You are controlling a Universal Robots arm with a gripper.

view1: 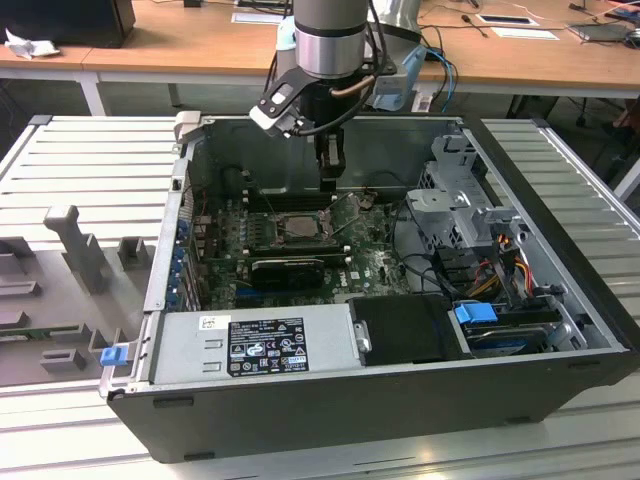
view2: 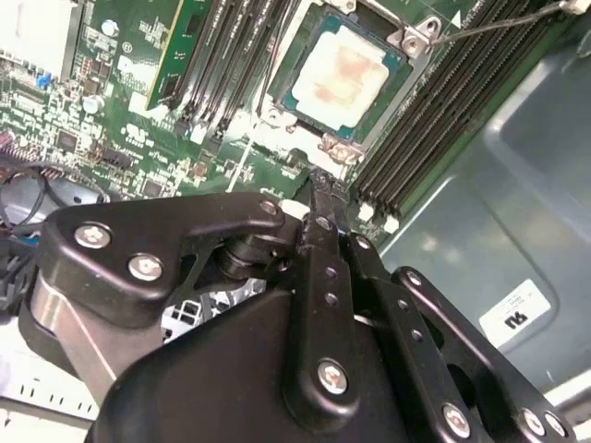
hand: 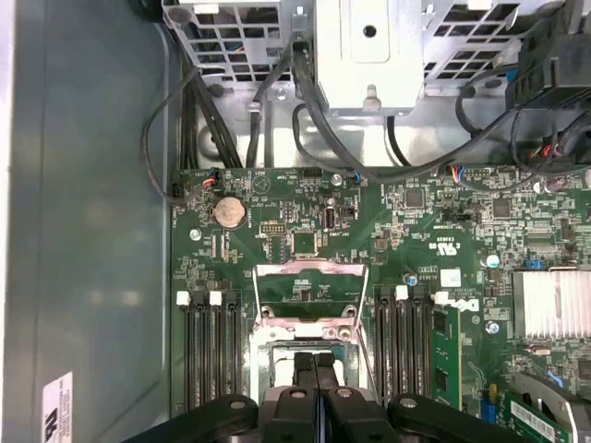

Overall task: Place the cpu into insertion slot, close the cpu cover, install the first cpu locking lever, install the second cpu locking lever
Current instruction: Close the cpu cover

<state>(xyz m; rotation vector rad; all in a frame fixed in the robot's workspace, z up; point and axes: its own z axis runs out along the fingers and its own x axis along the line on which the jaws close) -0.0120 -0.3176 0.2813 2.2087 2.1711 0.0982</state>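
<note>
The cpu [view2: 346, 69], a silver-grey square with a tan smear on top, lies in the socket [view1: 297, 226] on the green motherboard. In the first wrist view the cpu cover [hand: 309, 293], a thin metal frame with a square window, stands tilted up at one edge of the socket. A thin wire locking lever [view2: 499, 23] sticks up beside the socket. My gripper [view1: 330, 185] hangs just above the socket's edge, its fingers [hand: 305, 369] pressed together and shut with nothing seen between them. In the second wrist view the gripper [view2: 319, 183] points at the socket's rim, next to the memory slots.
Black memory slots [hand: 212, 346] flank the socket on both sides. A drive cage [view1: 465, 205] with cables stands at the exterior view's right. The power supply [view1: 255, 340] fills the case's near side. A black card [view1: 288, 268] lies below the socket.
</note>
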